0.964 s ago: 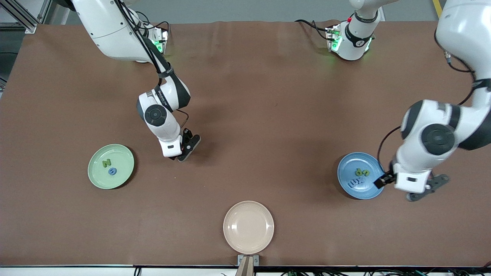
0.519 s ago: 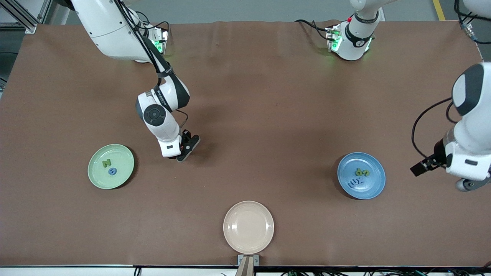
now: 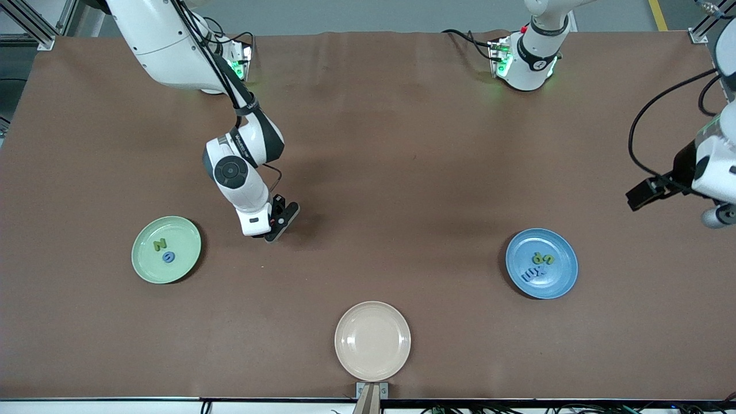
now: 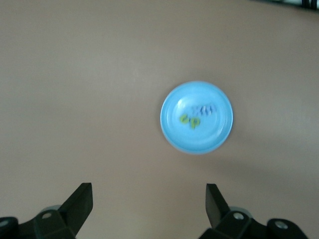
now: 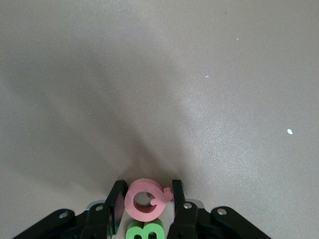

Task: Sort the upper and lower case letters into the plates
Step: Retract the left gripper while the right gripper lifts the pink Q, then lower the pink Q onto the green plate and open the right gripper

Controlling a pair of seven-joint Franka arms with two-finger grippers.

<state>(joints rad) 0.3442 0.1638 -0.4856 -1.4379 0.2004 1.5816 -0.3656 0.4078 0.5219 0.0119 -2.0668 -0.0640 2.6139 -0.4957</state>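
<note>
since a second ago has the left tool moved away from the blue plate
Yes. The left tool was beside the blue plate a second ago; now it is up toward the left arm's end of the table, well clear of it, jaws open.

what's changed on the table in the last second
The left hand, open, swung away from the blue plate toward the left arm's end of the table. The right hand closed around a pink letter, with a green letter beside it. Green plate and beige plate stayed put.

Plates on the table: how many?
3: the green plate toward the right arm's end, the blue plate toward the left arm's end, the beige plate nearest the front camera.
</note>
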